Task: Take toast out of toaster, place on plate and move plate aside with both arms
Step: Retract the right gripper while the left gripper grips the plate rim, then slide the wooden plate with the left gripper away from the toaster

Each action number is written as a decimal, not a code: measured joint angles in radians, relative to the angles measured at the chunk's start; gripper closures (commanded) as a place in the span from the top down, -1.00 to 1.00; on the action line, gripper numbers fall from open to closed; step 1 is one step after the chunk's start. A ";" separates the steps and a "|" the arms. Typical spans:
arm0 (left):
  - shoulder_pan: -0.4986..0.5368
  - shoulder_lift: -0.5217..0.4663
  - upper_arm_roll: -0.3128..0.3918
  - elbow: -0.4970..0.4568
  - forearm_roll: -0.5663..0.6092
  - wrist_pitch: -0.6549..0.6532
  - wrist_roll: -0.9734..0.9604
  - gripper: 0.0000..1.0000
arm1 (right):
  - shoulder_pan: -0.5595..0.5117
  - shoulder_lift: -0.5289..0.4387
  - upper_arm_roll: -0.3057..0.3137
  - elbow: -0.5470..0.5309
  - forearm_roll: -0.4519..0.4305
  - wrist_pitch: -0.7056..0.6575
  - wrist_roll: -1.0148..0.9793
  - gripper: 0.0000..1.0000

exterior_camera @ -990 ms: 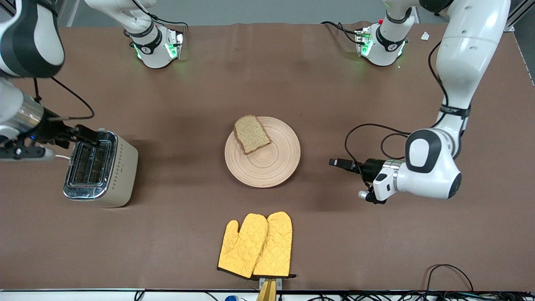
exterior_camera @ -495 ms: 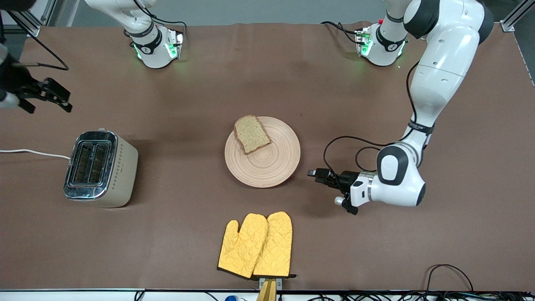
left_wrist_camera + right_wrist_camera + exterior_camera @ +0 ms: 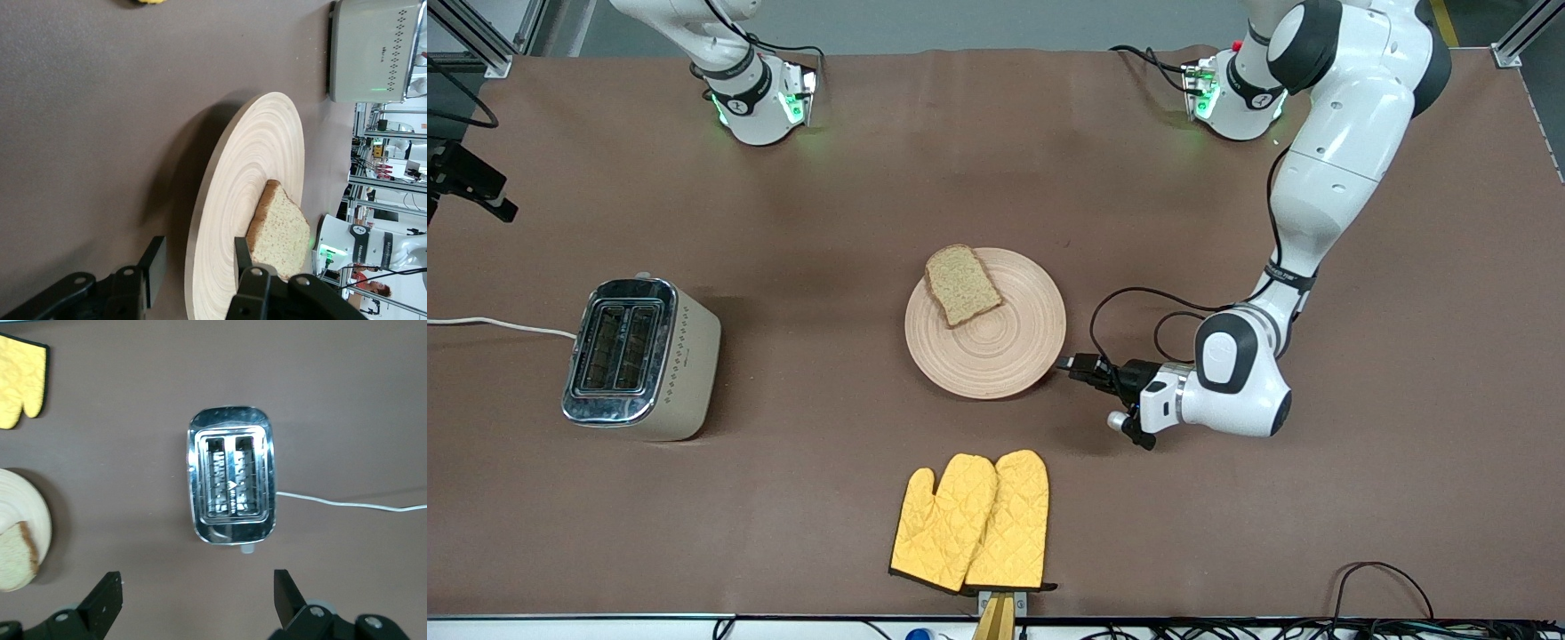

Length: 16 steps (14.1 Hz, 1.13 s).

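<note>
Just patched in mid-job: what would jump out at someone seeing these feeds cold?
The toast lying on the plate mid-table, on the part of it toward the arms' bases. The left gripper is low at the plate's rim, one finger over the rim and one outside it, not yet clamped. The right gripper hangs open at the right arm's end, above the empty toaster; yellow oven mitts lie nearest the front camera.

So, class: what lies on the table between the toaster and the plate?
Nothing: in the front view the stretch between the toaster and the plate is bare brown table.
</note>
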 measured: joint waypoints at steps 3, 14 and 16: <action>-0.015 0.020 -0.001 0.000 -0.012 0.029 0.000 -0.20 | -0.010 0.006 0.001 0.005 0.012 -0.007 -0.001 1.00; -0.041 0.041 -0.001 0.000 -0.031 0.041 0.012 -0.67 | -0.008 0.010 0.023 0.009 0.006 -0.019 -0.008 1.00; -0.050 0.041 -0.001 0.000 -0.032 0.041 0.031 -0.87 | -0.008 0.010 0.023 0.009 0.006 -0.019 -0.009 1.00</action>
